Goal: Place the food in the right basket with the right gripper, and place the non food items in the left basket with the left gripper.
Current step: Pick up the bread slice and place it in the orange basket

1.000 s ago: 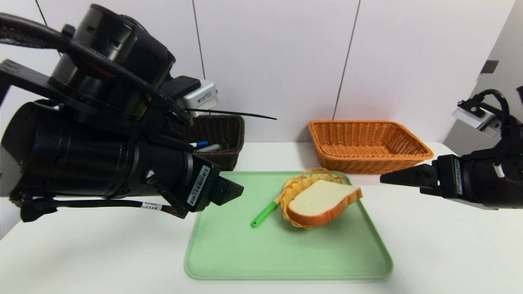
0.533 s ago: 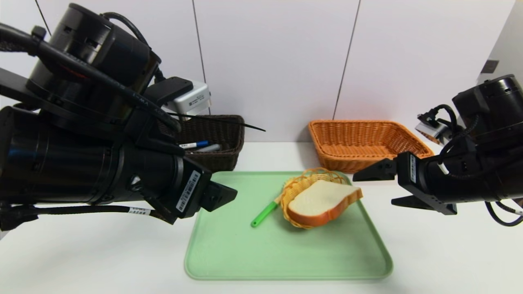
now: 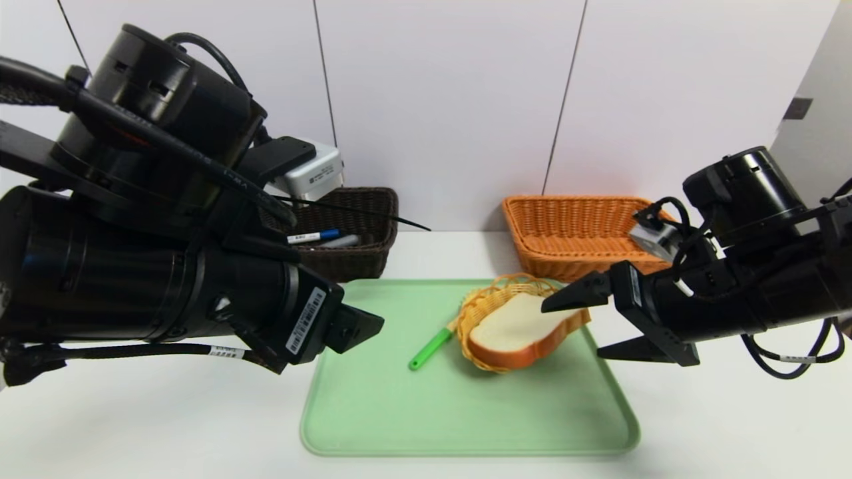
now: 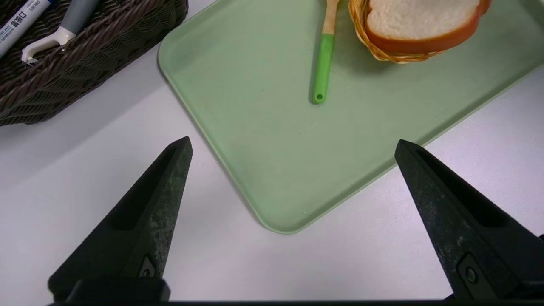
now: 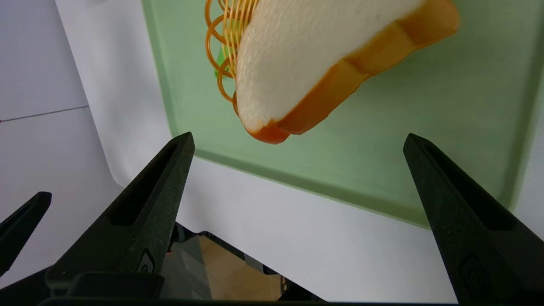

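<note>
while the right pincer [image 3: 570, 332], spread wide, partly hides the bread [image 3: 529, 322], the spread left pincer's [image 4: 294, 140] arm covers part of the dark basket [image 3: 356, 263].

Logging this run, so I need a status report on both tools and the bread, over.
Right tool open near bread slice, nothing gripped. Left tool open, empty, tray's left side. Bread sits in small wicker basket; right tool partly hiding it.

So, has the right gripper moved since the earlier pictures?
Yes, the right gripper has moved to the left in the head view, and its upper finger now overlaps the bread.
</note>
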`<action>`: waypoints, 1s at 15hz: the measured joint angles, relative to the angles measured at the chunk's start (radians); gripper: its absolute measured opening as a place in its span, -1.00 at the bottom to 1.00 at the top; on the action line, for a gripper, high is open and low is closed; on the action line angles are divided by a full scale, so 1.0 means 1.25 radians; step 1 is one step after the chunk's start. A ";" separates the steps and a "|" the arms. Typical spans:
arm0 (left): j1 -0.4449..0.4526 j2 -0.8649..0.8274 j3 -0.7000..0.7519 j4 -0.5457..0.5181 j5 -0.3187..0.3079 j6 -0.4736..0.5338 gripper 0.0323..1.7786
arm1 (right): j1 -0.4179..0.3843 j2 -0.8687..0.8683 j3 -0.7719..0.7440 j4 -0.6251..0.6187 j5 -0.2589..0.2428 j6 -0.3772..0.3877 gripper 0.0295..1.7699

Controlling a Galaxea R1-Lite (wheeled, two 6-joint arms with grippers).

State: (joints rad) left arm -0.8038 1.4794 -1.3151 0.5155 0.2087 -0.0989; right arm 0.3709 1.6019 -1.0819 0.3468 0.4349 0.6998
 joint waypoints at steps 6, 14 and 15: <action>0.000 0.003 0.013 -0.016 -0.002 0.003 0.90 | 0.001 0.067 0.000 -0.123 0.008 0.031 0.92; 0.000 0.006 0.016 -0.017 -0.002 0.003 0.90 | 0.000 0.105 -0.002 -0.151 0.003 0.038 0.39; 0.000 0.007 0.016 -0.017 -0.002 0.002 0.90 | 0.000 0.104 -0.001 -0.156 0.003 0.037 0.23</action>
State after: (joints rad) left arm -0.8038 1.4883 -1.2949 0.4940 0.2068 -0.0962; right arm 0.3704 1.7317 -1.0834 0.1519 0.4381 0.7466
